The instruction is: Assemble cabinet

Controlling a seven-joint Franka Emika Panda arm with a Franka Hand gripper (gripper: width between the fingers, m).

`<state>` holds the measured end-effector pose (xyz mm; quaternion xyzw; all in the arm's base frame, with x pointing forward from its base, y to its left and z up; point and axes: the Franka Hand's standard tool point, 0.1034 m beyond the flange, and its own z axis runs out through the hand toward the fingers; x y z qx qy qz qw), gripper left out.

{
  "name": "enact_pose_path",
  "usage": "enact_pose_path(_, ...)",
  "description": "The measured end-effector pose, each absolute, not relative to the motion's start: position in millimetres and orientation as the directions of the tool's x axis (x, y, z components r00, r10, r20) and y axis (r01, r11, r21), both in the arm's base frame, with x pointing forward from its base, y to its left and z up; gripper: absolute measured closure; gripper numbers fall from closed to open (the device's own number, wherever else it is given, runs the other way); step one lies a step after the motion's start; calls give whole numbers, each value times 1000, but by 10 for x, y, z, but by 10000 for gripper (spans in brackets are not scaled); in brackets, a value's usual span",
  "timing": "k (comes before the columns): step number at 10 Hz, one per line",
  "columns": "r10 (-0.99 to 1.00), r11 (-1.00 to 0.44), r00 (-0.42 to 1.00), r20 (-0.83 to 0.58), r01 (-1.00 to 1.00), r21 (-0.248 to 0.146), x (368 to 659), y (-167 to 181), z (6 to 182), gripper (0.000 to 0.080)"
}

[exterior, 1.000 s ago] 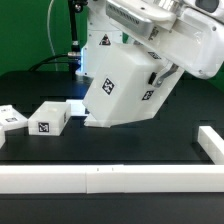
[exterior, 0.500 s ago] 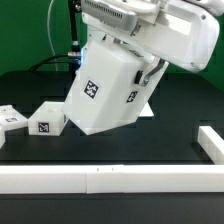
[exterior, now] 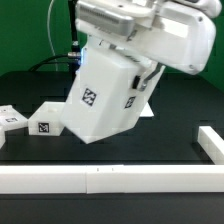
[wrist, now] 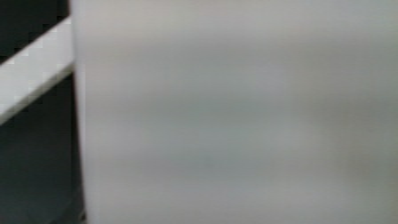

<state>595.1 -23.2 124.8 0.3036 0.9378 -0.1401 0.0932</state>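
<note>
On the exterior view's left, one small flat white block (exterior: 9, 118) is cut off by the frame edge; a second tagged block (exterior: 46, 121) lies just beside it on the black table (exterior: 180, 112); the cabinet (exterior: 105, 95), a large, smooth, white plastic box, is tilted in the middle, its top leaning toward the exterior view's right, with square black-and-white tags on two faces; its lower corner is near the table, contact unclear; the gripper (exterior: 147, 80) is mostly hidden under the arm's white housing (exterior: 160, 35); one dark finger (exterior: 150, 76) shows against the cabinet's upper side, the jaws clamped on it; a long white rail (exterior: 100, 180) runs along the front; the wrist view is a blurred pale grey surface, unreadable.
</note>
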Motion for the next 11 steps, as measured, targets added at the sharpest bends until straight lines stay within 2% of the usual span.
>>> enact_pose_path(2, 559, 787, -777, -289, 607, -109, 6012, -302, 1212, 362)
enact_pose_path(3, 611, 754, -741, -279, 652, -80, 5955, -324, 1195, 362)
enact_pose_path(6, 610, 751, -740, -283, 654, -90, 5949, -458, 1184, 364)
enact_pose_path(8, 603, 724, -737, -306, 666, -178, 5955, -503, 1224, 364)
enact_pose_path(9, 617, 706, -719, -319, 685, -177, 5953, -436, 1200, 364)
enact_pose_path(10, 676, 622, -664, -320, 747, -236, 5833, -386, 1182, 364)
enact_pose_path(11, 665, 602, -680, -309, 733, -319, 5798, -362, 1174, 364)
